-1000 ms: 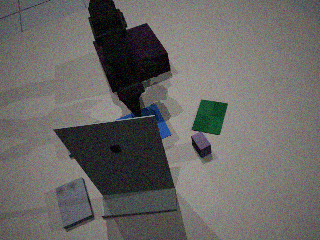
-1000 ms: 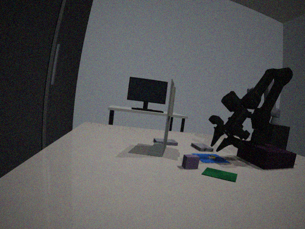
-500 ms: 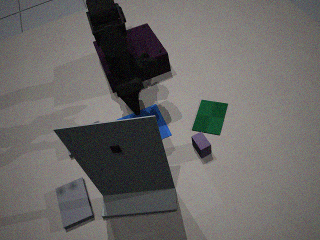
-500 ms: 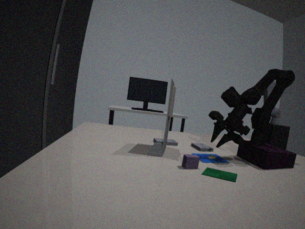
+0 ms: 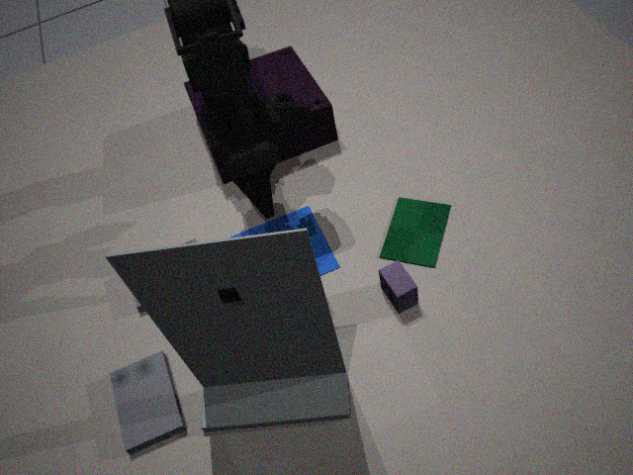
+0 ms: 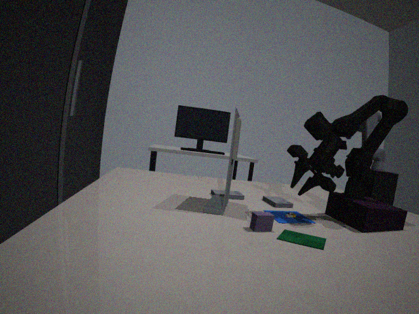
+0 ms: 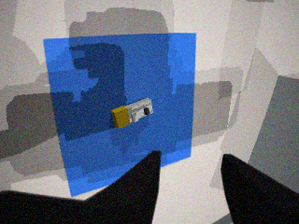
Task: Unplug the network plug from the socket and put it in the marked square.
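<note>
The plug, pale grey with a yellow end, lies on the blue marked square, inside its edges. My gripper is partly open with nothing between its fingers, and stands above the square, clear of the plug. The upright panel stands in front of the arm. A dark square opening shows in its back. The panel hides part of the square in the top view, and the plug cannot be made out there.
A purple block and a green flat rectangle lie to one side of the square. A grey slab lies beside the panel's foot. Another grey slab lies behind the square in the exterior view.
</note>
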### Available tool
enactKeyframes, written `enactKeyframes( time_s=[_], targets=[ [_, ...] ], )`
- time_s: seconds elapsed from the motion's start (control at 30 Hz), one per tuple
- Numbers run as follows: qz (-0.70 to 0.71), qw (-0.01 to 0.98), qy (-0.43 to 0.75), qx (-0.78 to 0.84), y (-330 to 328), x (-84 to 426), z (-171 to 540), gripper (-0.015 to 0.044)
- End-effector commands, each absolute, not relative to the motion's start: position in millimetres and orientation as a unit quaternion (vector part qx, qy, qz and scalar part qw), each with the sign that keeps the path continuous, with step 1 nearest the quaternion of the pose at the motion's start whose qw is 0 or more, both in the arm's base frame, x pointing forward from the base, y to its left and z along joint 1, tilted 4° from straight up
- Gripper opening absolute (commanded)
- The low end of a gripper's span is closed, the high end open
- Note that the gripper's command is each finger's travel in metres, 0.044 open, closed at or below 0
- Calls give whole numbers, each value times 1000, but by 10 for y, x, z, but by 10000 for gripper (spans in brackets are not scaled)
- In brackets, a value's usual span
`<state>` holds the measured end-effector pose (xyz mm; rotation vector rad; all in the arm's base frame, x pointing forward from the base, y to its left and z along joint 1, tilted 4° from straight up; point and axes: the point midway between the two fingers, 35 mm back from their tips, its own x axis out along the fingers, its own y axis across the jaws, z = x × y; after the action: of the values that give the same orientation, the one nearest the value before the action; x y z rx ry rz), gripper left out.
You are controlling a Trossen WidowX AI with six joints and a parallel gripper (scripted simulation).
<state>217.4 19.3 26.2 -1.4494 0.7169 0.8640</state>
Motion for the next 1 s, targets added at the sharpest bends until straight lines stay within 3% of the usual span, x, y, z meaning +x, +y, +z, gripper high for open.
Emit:
enactKeyframes(
  time_s=[0.0,0.97],
  targets=[
    [373,610,305,-629,201,2193,348,156],
    [374,608,310,-627,180,2110,701,156]
  ],
)
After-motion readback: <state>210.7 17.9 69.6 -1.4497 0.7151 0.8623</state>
